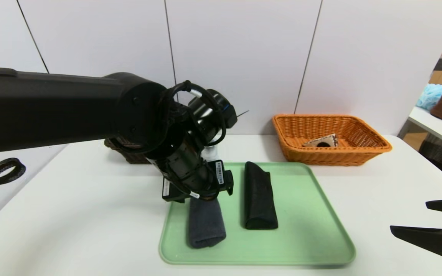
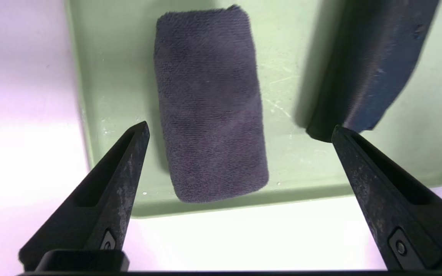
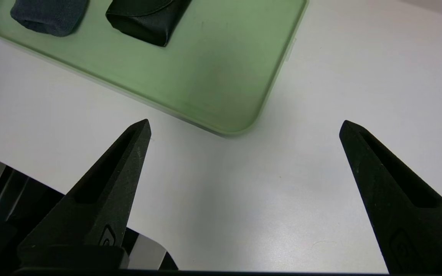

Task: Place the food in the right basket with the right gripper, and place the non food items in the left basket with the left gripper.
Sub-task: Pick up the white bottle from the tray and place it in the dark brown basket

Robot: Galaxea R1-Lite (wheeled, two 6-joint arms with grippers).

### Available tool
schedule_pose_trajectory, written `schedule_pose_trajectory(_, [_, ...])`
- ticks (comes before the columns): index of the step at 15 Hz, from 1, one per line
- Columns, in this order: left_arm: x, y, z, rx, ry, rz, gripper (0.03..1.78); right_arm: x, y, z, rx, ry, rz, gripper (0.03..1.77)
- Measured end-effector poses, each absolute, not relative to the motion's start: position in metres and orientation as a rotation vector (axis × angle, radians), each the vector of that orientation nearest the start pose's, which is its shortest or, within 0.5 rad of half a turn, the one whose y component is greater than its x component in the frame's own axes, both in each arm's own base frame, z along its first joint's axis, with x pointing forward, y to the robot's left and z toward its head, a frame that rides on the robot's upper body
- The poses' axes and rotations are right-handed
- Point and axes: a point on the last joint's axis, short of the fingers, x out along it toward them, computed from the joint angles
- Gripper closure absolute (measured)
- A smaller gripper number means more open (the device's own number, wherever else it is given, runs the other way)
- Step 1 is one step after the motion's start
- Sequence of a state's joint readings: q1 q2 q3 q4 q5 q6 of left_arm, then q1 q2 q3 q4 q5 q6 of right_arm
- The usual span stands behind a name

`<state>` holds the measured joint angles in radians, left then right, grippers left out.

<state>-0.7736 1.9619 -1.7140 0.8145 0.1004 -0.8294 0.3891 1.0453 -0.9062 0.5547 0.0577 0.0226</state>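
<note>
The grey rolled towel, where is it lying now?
In the head view the grey rolled towel lies on the left part of the green tray, beside the black pouch and directly under the open left gripper.

Matt, smooth pale-green plastic tray (image 1: pixel 320 214) at lower centre, faintly scuffed. On it, fuzzy dark-grey terry-cloth rolled towel (image 2: pixel 209 103) and smooth, slightly sheeny black pouch (image 1: pixel 259 195). Woven orange wicker basket (image 1: pixel 363 153) at upper right, holding a printed paper packet (image 1: pixel 322 142). Smooth, matt white tabletop (image 1: pixel 90 199). Matt, grainy black plastic jaws, worn and speckled.
</note>
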Motion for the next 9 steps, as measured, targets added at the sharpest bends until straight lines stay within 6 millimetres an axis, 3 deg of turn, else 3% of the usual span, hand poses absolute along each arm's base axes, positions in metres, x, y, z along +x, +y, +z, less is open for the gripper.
schedule_pose_trajectory(4, [0.257, -0.247, 0.227, -0.314, 1.006, -0.218, 0.12, 0.103, 0.044, 0.244, -0.093, 0.695, 0.420, 0.11])
schedule_pose_trajectory(9, [0.257, -0.250, 0.210, -0.266, 0.780, -0.254, 0.12, 0.103, 0.044, 0.244, -0.093, 0.696, 0.420, 0.11])
